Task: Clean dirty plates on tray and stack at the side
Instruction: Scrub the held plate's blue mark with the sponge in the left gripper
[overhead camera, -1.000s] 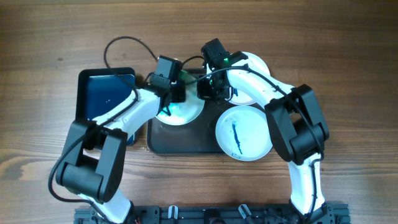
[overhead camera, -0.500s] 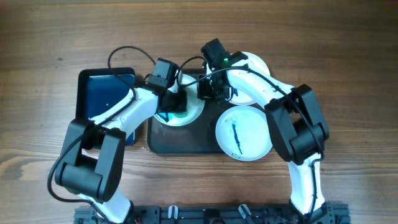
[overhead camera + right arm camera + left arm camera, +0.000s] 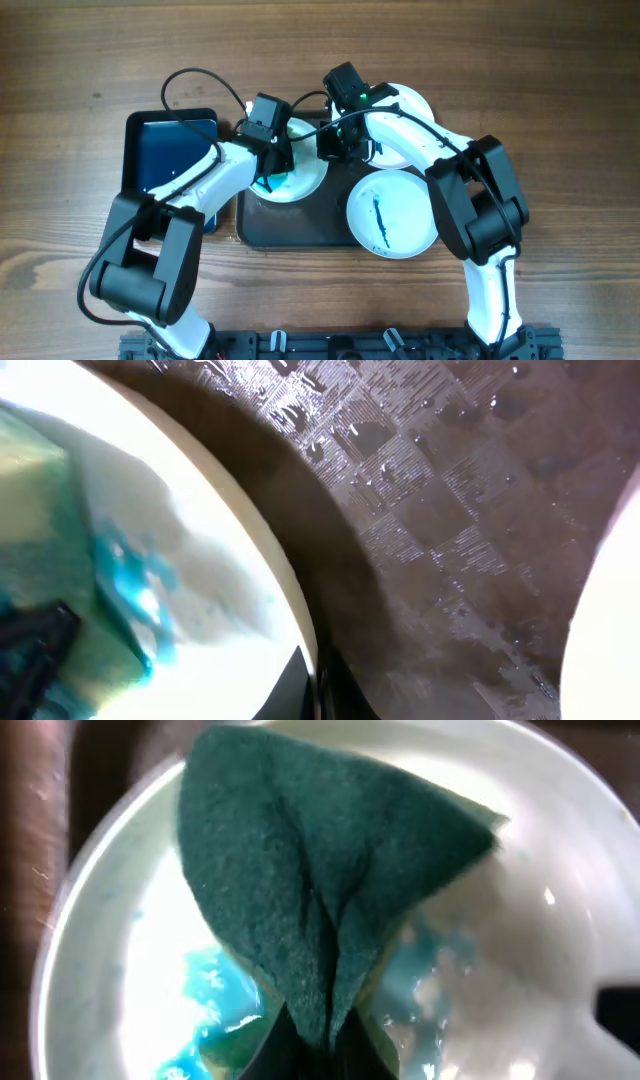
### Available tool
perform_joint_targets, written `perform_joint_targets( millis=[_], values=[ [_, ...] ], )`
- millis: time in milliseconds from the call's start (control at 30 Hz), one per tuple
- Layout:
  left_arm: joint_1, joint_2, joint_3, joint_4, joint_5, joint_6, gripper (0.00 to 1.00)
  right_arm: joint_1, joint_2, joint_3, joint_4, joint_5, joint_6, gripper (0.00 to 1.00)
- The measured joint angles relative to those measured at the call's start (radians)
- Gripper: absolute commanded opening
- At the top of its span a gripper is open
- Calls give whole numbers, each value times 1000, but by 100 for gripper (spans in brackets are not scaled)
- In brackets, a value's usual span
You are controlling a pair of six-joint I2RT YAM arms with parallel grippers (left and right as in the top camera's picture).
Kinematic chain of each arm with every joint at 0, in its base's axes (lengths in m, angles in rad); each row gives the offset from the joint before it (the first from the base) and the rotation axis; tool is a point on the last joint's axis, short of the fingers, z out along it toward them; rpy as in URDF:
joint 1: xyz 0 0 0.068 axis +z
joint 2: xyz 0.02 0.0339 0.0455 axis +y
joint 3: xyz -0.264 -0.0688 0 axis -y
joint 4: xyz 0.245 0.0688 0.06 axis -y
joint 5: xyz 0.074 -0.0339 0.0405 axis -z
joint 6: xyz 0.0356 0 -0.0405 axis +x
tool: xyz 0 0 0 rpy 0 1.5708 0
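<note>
Our left end effector [image 3: 308,1055], pinching the sponge [image 3: 320,870], swept back across the plate [image 3: 560,900] beneath it. Blue smears [image 3: 215,995] remained, so the scrubbing wasn't done.

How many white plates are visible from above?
3 plates: one on the tray's left, under the green sponge; one front right, streaked blue; one behind it, partly under the right arm.

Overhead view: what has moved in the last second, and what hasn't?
The left gripper, pinching the sponge, slid toward the robot across the left plate, then partway back. The right gripper stayed on that plate's rim. The tray and other two plates did not move.
</note>
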Motion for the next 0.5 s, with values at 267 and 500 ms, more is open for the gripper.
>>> perform_joint_targets(
  millis=[267, 500],
  values=[
    [-30, 0, -1, 55, 400, 43, 4, -1, 0, -2, 0, -7, 0, 4],
    [-29, 0, -3, 110, 93, 29, 4, -2, 0, -2, 1, -11, -1, 4]
  ],
)
